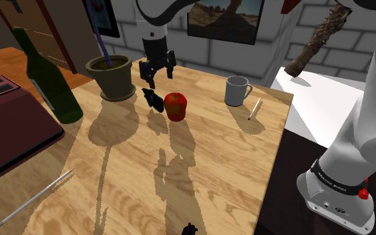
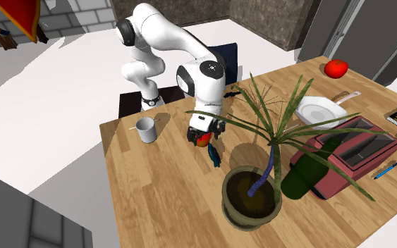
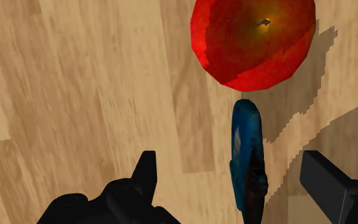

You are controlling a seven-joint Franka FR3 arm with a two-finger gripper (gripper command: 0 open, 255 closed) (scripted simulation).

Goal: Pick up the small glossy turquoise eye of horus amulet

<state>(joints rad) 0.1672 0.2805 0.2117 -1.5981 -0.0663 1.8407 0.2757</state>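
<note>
The amulet (image 3: 244, 153) is a thin, glossy turquoise-blue piece standing on edge on the wooden table, just beside a red apple (image 3: 254, 41). My gripper (image 3: 234, 178) is open and hangs a little above it. The amulet lies between the two black fingers (image 3: 147, 175), nearer the other finger, and touches neither. In the shoulder view the gripper (image 1: 158, 75) hovers over the dark amulet (image 1: 154, 100), which sits to the left of the apple (image 1: 175, 105). From the second exterior view, the hand (image 2: 205, 137) covers most of the apple, and the amulet (image 2: 214, 155) shows just below it.
A potted plant (image 1: 111, 77) stands close to the left of the gripper, with a green bottle (image 1: 49, 80) and a dark red toaster (image 1: 6, 127) farther left. A grey mug (image 1: 236, 90) and a pen (image 1: 255, 108) sit to the right. A pencil (image 1: 36, 199) lies near the front.
</note>
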